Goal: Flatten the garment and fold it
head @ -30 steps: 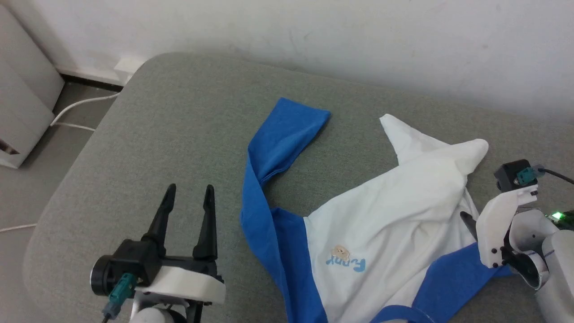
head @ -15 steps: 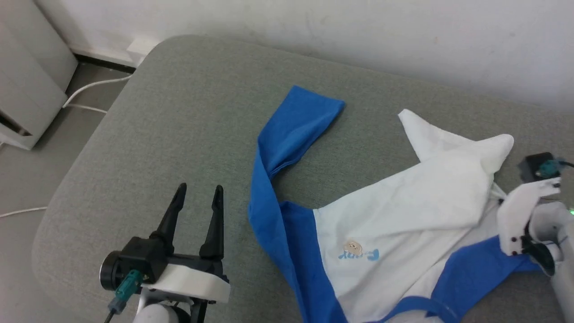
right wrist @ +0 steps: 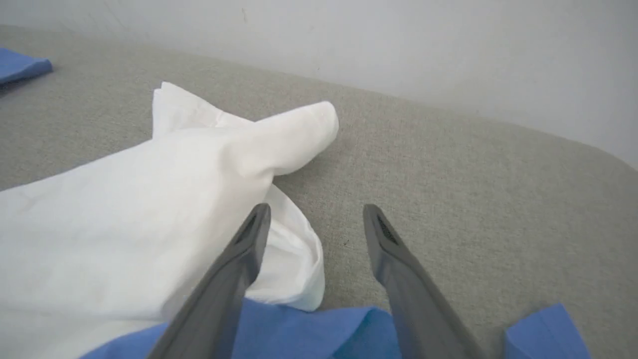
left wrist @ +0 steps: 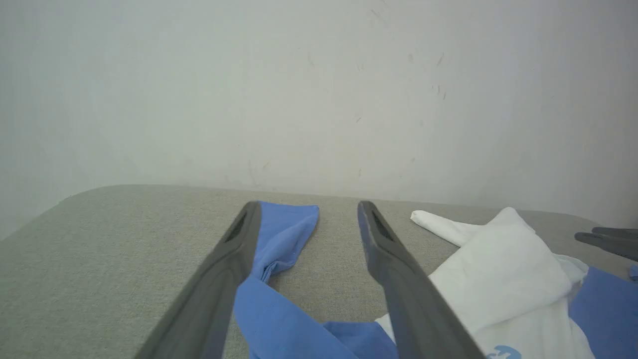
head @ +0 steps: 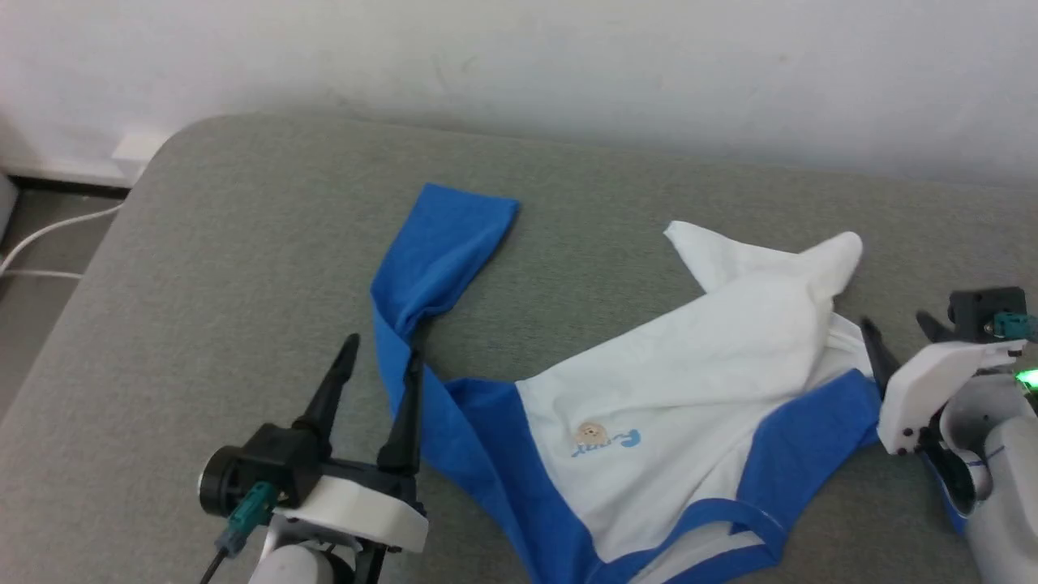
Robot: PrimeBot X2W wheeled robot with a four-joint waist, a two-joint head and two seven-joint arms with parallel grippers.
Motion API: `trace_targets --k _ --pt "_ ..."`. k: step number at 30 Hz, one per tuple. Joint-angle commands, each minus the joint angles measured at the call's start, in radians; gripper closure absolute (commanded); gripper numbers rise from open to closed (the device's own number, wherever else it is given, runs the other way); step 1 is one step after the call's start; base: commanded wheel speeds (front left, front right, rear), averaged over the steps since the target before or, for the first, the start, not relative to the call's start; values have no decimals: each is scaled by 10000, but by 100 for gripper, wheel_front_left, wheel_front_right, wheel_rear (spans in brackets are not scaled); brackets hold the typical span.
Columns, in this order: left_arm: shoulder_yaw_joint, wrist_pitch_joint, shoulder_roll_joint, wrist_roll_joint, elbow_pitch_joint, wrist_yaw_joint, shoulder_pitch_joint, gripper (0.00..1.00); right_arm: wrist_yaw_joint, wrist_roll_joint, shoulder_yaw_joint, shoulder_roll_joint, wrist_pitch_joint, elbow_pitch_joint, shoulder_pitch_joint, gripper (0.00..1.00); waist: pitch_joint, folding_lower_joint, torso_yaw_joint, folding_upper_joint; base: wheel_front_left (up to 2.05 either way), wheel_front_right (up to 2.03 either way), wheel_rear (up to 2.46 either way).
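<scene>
This T-shirt point(head: 689, 381) is soft and limp; take the blue cuff point(head: 466, 207) far left of its lettering point(head: 616, 442). Your left pincer point(head: 383, 349) and right pincer point(head: 895, 323) stand open, empty.

I see the garment point(head: 730, 357) white across the body, with bright blue sleeves point(head: 442, 243) and a blue neckband point(head: 714, 519) — small light-blue lettering point(head: 620, 442) and a tan cartoon point(head: 590, 432) sit on the chest. The pad point(head: 243, 243) under it is plain grey weave, and the wall point(head: 568, 65) is off-white. On the left gripper point(head: 383, 349) and right gripper point(head: 894, 323) I read 2 black fingers point(head: 331, 389), white housing point(head: 357, 507) and a teal plug point(head: 247, 507) each — a green light point(head: 1028, 377) glows beside the right one.
</scene>
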Motion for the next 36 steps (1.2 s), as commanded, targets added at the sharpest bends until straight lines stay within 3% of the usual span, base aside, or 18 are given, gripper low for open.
trace_targets --k 1,7,11,17,21,26,36 --pt "-78 -47 20 73 94 -84 -221 0 -21 46 31 115 -276 -252 106 0 -113 0 -585 -2 0 0 0" --pt "-1206 436 410 -275 909 -298 -1090 0 -21 346 -449 775 -1891 -2536 1084 0 18 0 -1613 -2 0 0 0" --pt "-2611 1900 1008 -1268 1392 -322 -2293 0 -21 396 -1035 1555 -2379 -4038 2028 0 208 0 -2374 -2 0 0 0" --pt "-4610 4509 2330 -3770 1876 -325 -4673 0 -21 311 -1199 2294 -2543 -5418 2830 0 631 0 -3427 -2 0 0 0" --pt "-5516 5782 2971 -5068 2512 -326 -6081 0 -21 234 -1022 2430 -2563 -5673 2926 0 866 0 -4012 -2 0 0 0" --pt "-6628 7057 3510 -5953 3470 -327 -7204 0 -21 262 -818 2487 -2691 -5678 2839 0 1213 0 -4660 -2 0 0 0" --pt "-7883 7553 3985 -6751 4967 -327 -8203 0 -21 734 -621 2499 -3175 -5081 2635 0 1906 0 -5263 -2 0 0 0"
